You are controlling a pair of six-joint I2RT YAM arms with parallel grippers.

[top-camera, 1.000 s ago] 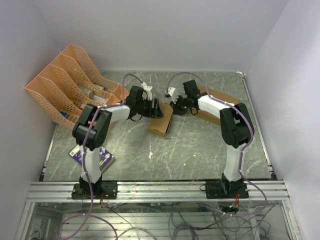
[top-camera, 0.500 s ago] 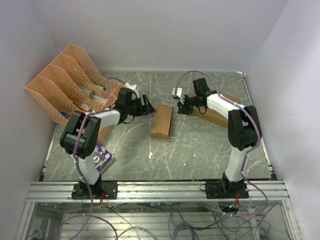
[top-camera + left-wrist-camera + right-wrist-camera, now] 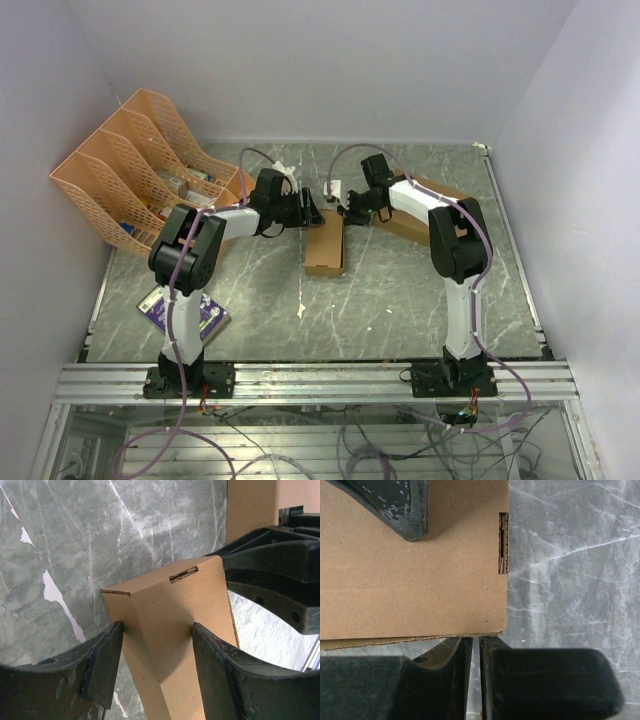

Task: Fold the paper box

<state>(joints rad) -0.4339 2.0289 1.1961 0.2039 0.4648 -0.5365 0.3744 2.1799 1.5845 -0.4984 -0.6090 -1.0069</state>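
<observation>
Pale lilac walls close in a grey, marbled tabletop [image 3: 400, 290], with orange file racks [image 3: 130, 170] in the back left corner and a purple booklet [image 3: 190, 312] by the left arm's base. The paper box [image 3: 325, 245] lies mid-table as a narrow, already formed brown box, with its far end between the two arms.

The left end effector [image 3: 308, 212] stands wide and straddles that far end. Its fingers [image 3: 102, 670] are set against the box's broad top and one narrow side, probably to keep it from sliding. The right end effector [image 3: 345, 207] is closed to a thin slit and holds nothing. Its tips sit just beside the box's edge, a pose that suits pressing an end flap or tab home. A small slot [image 3: 182, 574] shows at that end, perhaps meant for a tab.

From above, both wrists cover the far end, so it cannot be told whether that end is shut. The box's underside is hidden too. How hard the left fingers press is not clear. A larger cardboard box [image 3: 448, 190] lies partly under the right arm, and the racks' contents are too small to make out.
</observation>
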